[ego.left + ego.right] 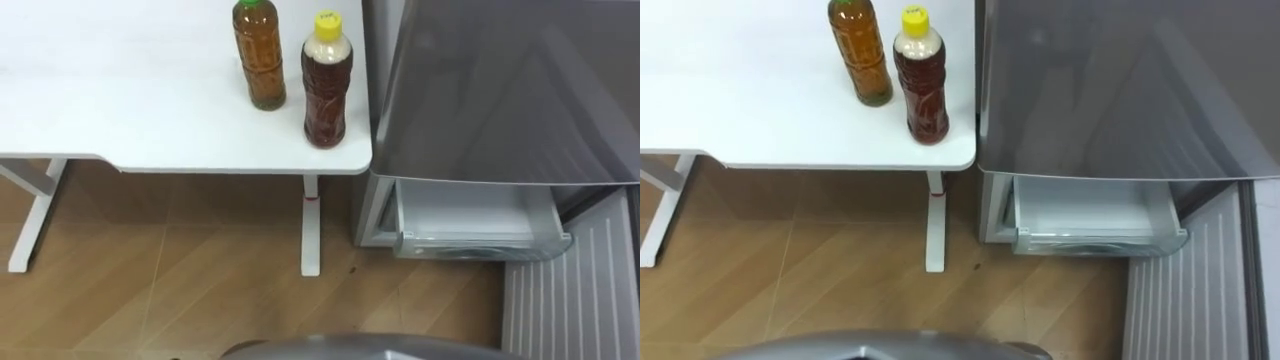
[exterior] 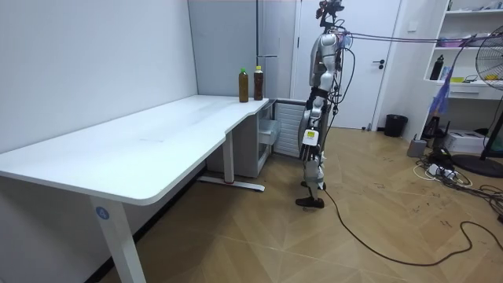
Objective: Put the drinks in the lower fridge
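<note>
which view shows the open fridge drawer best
The right eye view: the drawer sits whole near the middle, pulled out, seen from above. The left eye view shows it further right. In the room view it is small, beside the table.

The green-capped bottle (image 1: 259, 55) is clipped at the top edge; the fridge drawer (image 1: 480, 225) shows mostly below the door (image 1: 500, 90).

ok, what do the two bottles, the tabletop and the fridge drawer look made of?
Green-capped bottle and yellow-capped bottle: likely clear glossy plastic; the brown drink shows through.
Tabletop: white, matte, probably laminate; no glare.
Fridge drawer: seemingly translucent whitish plastic; its front wall looks semi-clear.
</note>
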